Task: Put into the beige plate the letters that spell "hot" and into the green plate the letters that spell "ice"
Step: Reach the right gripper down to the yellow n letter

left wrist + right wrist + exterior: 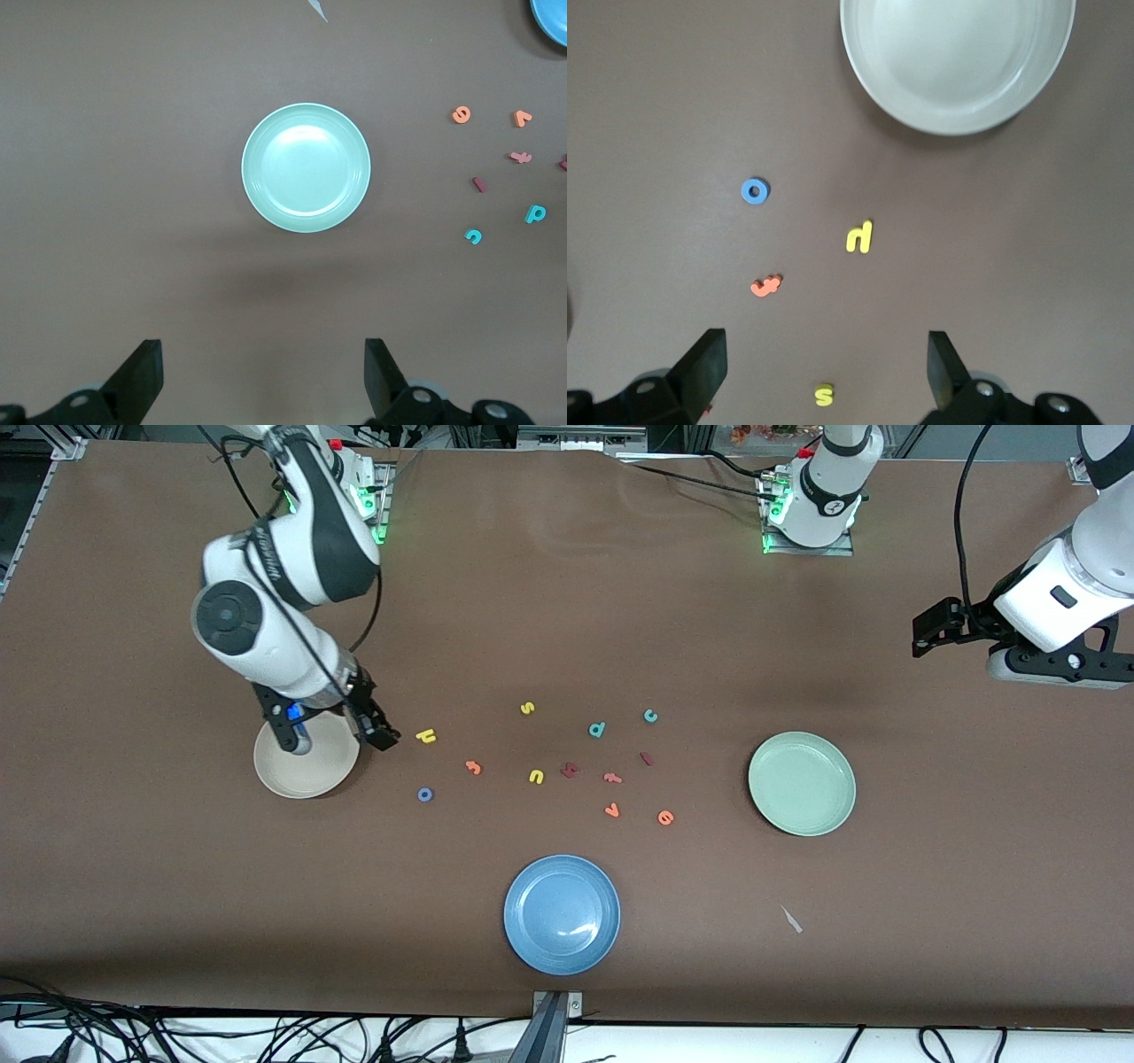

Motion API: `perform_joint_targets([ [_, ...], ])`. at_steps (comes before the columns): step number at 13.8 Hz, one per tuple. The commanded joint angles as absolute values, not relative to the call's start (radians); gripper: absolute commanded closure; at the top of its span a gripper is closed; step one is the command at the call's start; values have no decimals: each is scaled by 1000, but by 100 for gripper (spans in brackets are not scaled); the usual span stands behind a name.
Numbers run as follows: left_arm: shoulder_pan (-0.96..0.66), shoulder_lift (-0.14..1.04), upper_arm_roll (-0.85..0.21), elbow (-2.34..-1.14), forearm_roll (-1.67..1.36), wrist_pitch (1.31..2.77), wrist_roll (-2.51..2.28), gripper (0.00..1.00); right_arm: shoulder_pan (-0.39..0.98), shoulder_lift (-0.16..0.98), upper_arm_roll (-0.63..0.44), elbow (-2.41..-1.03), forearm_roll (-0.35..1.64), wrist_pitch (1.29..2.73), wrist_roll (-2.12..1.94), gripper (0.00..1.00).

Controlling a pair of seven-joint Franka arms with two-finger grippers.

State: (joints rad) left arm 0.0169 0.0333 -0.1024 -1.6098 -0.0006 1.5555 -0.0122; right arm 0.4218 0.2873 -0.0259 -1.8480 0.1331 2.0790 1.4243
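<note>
Your right gripper [337, 731] hangs with its fingers spread wide and nothing between them, over the rim of the beige plate [297, 775] on the side that faces the scattered letters. The yellow "h" [426, 735] lies just beside that rim toward the left arm's end; the blue "o" [425, 794] sits nearer the front camera and the orange "t" [474, 767] a little past both, each apart from its neighbours with bare table around it. Your left gripper [263, 381] waits high over the table edge at the left arm's end, fingers equally wide and empty, looking down on the green plate [802, 783]. Open brown surface separates that plate from the closest letters: the teal "c" [650, 716], the dark red "i" [647, 759] and the orange "e" [665, 817]. The "i" sits near a salmon letter [612, 778]; the "e" has an orange angular letter [611, 810] beside it. The yellow "u" [536, 777], yellow "s" [527, 708], teal "d" [597, 729] and a dark red angular letter [569, 770] fill the middle. The blue plate [562, 914] rests near the front edge, well clear of everything.
</note>
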Motion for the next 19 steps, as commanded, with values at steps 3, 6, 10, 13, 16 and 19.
perform_joint_targets([
  [3,18,29,-104,-1598,9,1539,9,0,475,333,-34,-1907,147,2202,1554,0],
  [6,18,29,-104,-1598,9,1539,11,0,477,337,-34,-1983,147,2321,1559,0],
  [10,18,29,-103,-1598,9,1539,11,0,477,392,-34,-2022,147,2425,1557,0],
  [13,18,29,-104,-1598,9,1539,5,0,477,466,-32,-2022,147,2490,1559,0],
  [16,17,29,-106,-1598,9,1537,2,0,476,480,-32,-2023,147,2491,1559,0],
  [19,3,31,-110,-1597,9,1537,-8,0,474,503,-34,-2022,147,2493,1557,0],
])
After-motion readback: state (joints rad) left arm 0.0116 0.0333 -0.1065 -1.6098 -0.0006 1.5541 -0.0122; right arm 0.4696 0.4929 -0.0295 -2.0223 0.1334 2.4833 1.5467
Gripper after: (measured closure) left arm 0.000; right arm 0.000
